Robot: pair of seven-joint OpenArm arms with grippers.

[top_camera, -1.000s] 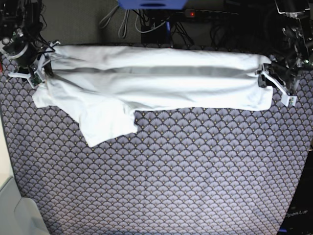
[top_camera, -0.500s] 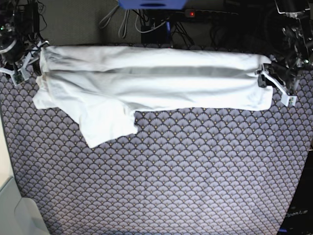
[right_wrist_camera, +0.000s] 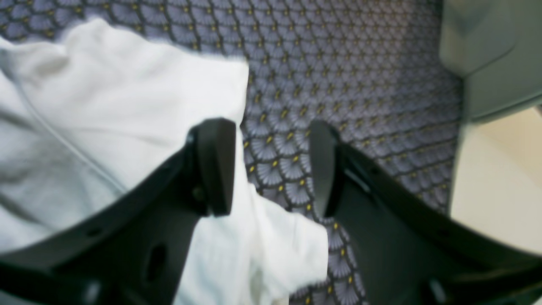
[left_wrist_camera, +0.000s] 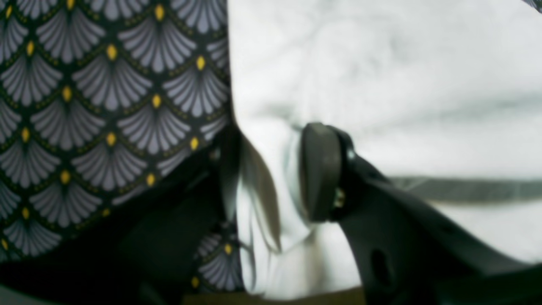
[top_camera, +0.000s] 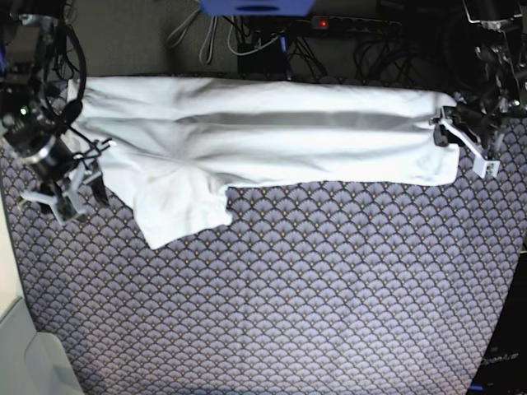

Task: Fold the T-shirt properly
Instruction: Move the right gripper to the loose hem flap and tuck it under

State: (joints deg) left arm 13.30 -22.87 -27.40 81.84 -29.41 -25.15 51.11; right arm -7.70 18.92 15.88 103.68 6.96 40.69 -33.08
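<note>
Base view: right gripper (top_camera: 72, 191) (jaws apart) off T-shirt (top_camera: 263, 136), nearer camera.

No text, label, brand, number or sign can be read in any of these views; the faint marks at the base view's lower right corner are too small.
</note>
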